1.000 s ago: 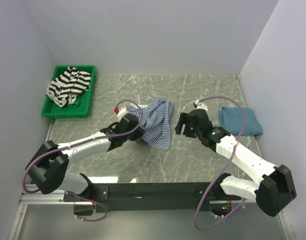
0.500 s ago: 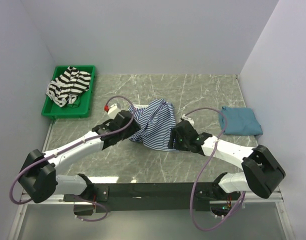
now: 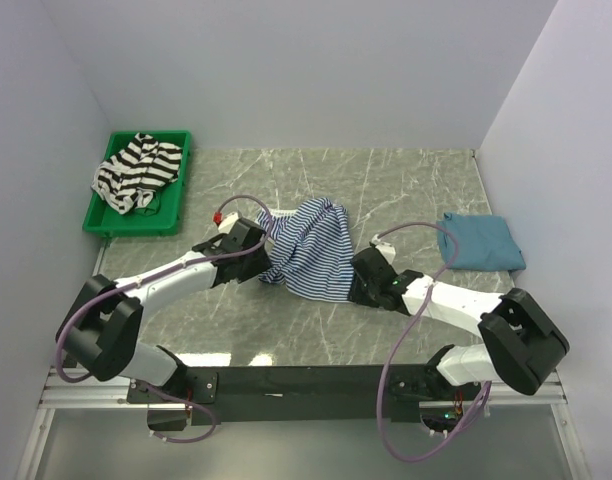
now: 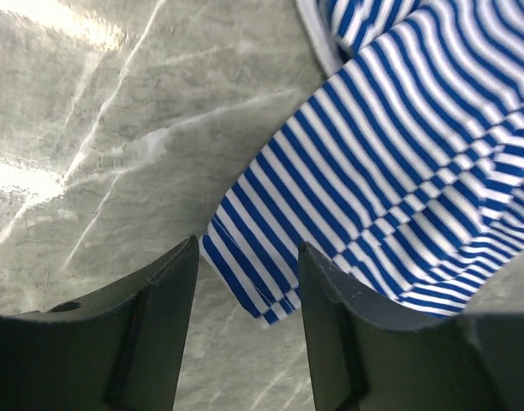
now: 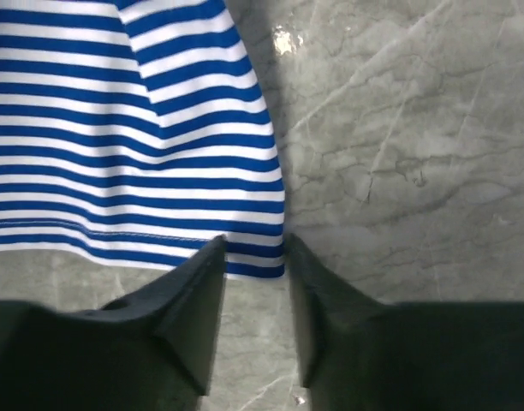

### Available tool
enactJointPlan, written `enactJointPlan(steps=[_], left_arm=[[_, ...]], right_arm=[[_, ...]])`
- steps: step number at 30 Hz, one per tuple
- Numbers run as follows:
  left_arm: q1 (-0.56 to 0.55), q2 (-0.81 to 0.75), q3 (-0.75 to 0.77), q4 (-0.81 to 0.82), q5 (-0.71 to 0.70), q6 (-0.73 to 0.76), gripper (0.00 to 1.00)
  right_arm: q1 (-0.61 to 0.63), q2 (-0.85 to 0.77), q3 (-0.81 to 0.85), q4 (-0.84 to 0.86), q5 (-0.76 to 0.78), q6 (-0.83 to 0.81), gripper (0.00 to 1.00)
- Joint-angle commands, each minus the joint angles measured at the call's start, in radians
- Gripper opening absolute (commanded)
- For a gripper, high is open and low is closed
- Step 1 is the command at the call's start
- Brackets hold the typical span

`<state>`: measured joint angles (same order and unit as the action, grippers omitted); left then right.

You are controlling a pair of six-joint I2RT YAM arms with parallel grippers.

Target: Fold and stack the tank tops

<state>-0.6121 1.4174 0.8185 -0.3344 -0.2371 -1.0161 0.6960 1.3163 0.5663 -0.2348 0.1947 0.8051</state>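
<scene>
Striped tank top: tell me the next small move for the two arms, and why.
Probably close the right fingers and lower the left gripper to the cloth. The blue-and-white striped tank top lies crumpled on the table. One hem corner lies below the open fingers of the left gripper, another between those of the right gripper. Neither corner is clamped yet, so gripping should come before spreading the cloth flat.

White arm links [image 3: 176, 280], black joints, purple cables [image 3: 416, 225].

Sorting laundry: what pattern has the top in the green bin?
Tank top: wide black-and-white stripes; top external view.
</scene>
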Motion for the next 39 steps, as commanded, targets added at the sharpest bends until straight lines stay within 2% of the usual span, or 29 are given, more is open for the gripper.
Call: enactJointPlan(steps=[1, 2, 3, 6, 10, 13, 17, 19, 23, 31, 39], left_arm=[[0.000, 0.015, -0.007, 0.032, 0.019, 0.025, 0.55], [0.002, 0.015, -0.012, 0.037, 0.019, 0.027, 0.54], [0.002, 0.018, -0.013, 0.040, 0.021, 0.028, 0.53], [0.006, 0.025, -0.015, 0.055, 0.035, 0.040, 0.48], [0.006, -0.011, -0.024, 0.092, 0.074, 0.066, 0.47], [0.006, -0.034, -0.025, 0.132, 0.131, 0.114, 0.50], [-0.018, -0.017, 0.028, 0.104, 0.197, 0.191, 0.50], [-0.052, -0.002, 0.054, 0.065, 0.183, 0.243, 0.51], [-0.161, 0.077, 0.180, -0.060, 0.059, 0.283, 0.50], [-0.230, 0.193, 0.303, -0.253, -0.149, 0.280, 0.50], [-0.275, 0.227, 0.326, -0.264, -0.134, 0.320, 0.48]], right_arm=[[-0.001, 0.040, -0.005, 0.037, 0.003, 0.025, 0.39], [-0.004, 0.043, -0.005, 0.037, 0.002, 0.023, 0.32], [-0.007, 0.040, -0.005, 0.026, 0.009, 0.019, 0.18], [-0.076, -0.014, -0.009, 0.008, 0.000, -0.003, 0.01], [-0.210, -0.117, -0.029, -0.021, -0.032, -0.076, 0.00], [-0.257, -0.152, -0.019, -0.057, -0.014, -0.116, 0.00], [-0.293, -0.149, -0.011, -0.055, -0.031, -0.142, 0.00], [-0.294, -0.143, -0.006, -0.052, -0.034, -0.149, 0.00], [-0.297, -0.131, -0.008, -0.038, -0.046, -0.150, 0.00], [-0.299, -0.137, -0.009, -0.031, -0.063, -0.152, 0.00], [-0.302, -0.144, -0.023, -0.021, -0.067, -0.155, 0.00]])
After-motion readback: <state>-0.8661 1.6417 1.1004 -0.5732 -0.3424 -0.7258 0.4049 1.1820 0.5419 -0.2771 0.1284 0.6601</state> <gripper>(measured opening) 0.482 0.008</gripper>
